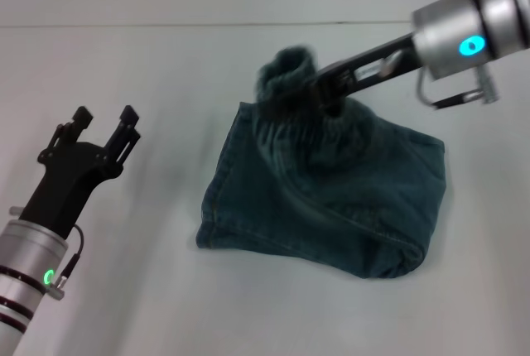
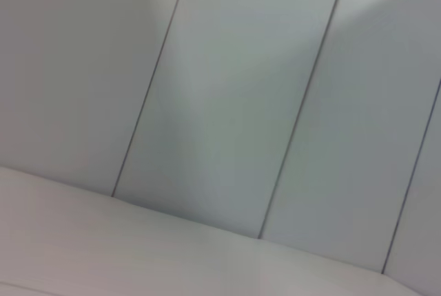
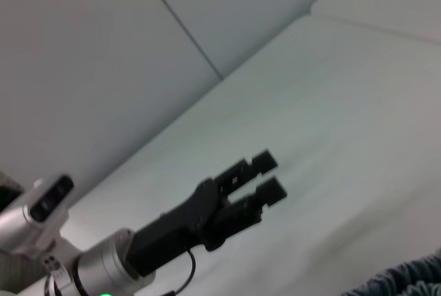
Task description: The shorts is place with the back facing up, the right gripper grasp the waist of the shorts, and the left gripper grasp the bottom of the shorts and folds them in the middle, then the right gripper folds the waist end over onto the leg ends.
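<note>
Two end effectors are in play, but only one has cloth. The right end effector (image 1: 325,91) is clamped on the ruffled waist (image 1: 287,74) of the shorts (image 1: 331,194), holding it lifted in a bunch above the rest of the denim, which lies folded lengthwise on the white counter (image 1: 124,66) near the middle of the head view. The leg ends (image 1: 306,248) sit flat at the left edge of the denim. The left end effector (image 1: 105,128) hangs well apart to the left with its fingers spread and nothing between them. The risk from here, as I judge it, is in the carry-over: only a small pinch of waistband looks caught, so it may slip out, or the lifted cloth may drag the lower layer and land skewed, short of the hems.
</note>
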Action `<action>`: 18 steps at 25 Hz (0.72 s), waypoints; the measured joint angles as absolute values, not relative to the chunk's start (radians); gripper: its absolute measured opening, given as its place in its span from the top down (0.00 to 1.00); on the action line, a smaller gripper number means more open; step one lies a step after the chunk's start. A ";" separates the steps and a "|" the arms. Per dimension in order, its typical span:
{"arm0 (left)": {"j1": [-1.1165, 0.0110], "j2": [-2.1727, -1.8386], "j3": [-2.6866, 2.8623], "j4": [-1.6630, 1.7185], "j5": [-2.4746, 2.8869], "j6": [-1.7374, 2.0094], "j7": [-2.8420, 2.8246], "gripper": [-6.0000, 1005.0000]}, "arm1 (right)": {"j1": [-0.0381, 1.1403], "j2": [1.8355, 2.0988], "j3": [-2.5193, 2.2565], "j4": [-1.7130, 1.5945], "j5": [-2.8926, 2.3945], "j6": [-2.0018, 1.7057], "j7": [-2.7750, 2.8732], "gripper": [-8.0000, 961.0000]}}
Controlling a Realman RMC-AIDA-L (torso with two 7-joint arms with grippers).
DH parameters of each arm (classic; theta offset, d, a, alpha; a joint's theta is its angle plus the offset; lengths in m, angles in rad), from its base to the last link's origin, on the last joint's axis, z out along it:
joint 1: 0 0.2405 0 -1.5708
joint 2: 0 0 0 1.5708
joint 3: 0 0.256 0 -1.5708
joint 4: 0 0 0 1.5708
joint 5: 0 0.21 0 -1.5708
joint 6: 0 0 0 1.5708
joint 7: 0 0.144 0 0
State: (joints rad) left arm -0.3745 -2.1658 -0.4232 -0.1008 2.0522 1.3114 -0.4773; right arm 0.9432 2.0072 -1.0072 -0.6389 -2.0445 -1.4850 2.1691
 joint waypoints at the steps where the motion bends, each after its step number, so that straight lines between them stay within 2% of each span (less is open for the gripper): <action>1: -0.373 -2.166 -0.427 -0.097 2.052 1.312 -0.479 0.26 | 0.949 2.018 -1.008 -0.633 -2.060 -1.471 2.167 0.94; 3: -0.373 -2.165 -0.428 -0.091 2.053 1.313 -0.480 0.22 | 0.956 2.033 -1.009 -0.634 -2.079 -1.454 2.160 0.94; 6: -0.374 -2.164 -0.432 -0.086 2.052 1.312 -0.481 0.23 | 0.963 2.043 -1.009 -0.634 -2.088 -1.451 2.147 0.78; 14: -0.381 -2.164 -0.436 -0.084 2.056 1.307 -0.485 0.23 | 0.946 2.045 -0.987 -0.651 -2.075 -1.495 2.087 0.42; 18: -0.378 -2.156 -0.392 -0.025 2.068 1.370 -0.581 0.23 | 0.855 2.045 -0.934 -0.712 -1.998 -1.578 2.002 0.27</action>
State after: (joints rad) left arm -0.3779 -2.1563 -0.3920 -0.0251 2.0678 1.3700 -0.5806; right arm 0.8549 2.0445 -0.9338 -0.7124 -1.9984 -1.5779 2.0020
